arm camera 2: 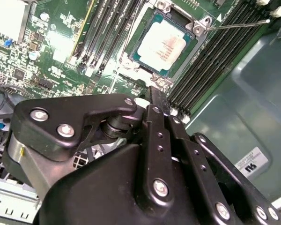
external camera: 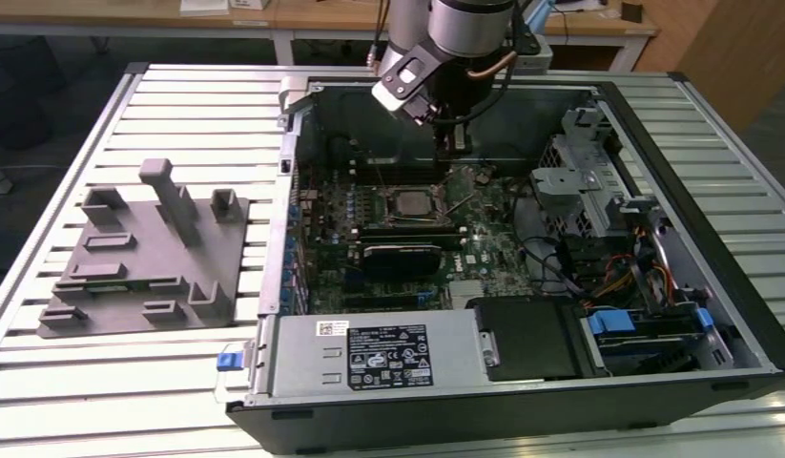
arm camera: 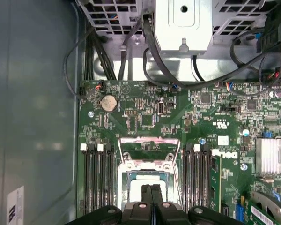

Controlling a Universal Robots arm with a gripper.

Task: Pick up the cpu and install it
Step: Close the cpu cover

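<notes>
The cpu [arm camera 2: 161, 43], a small square chip with a pale silver top, lies flat in the motherboard socket [arm camera 2: 196, 29], and the socket [external camera: 415, 202] also shows in the exterior view. My gripper [arm camera 2: 158, 93] hangs just above the socket's edge, fingers pressed together with nothing between them. In the first wrist view the shut fingertips [arm camera: 152, 188] sit over the socket opening [arm camera: 150, 176], hiding part of it. The exterior view has the gripper [external camera: 453, 145] inside the open computer case, slightly behind the socket.
A thin socket lever [arm camera 2: 239, 22] stands raised. Black memory slots [arm camera: 96, 178] flank the socket. A drive cage [external camera: 596, 181] and cables [external camera: 621, 277] fill the exterior view's right of the case. A grey fixture plate [external camera: 144, 258] with upright posts lies on the slatted table.
</notes>
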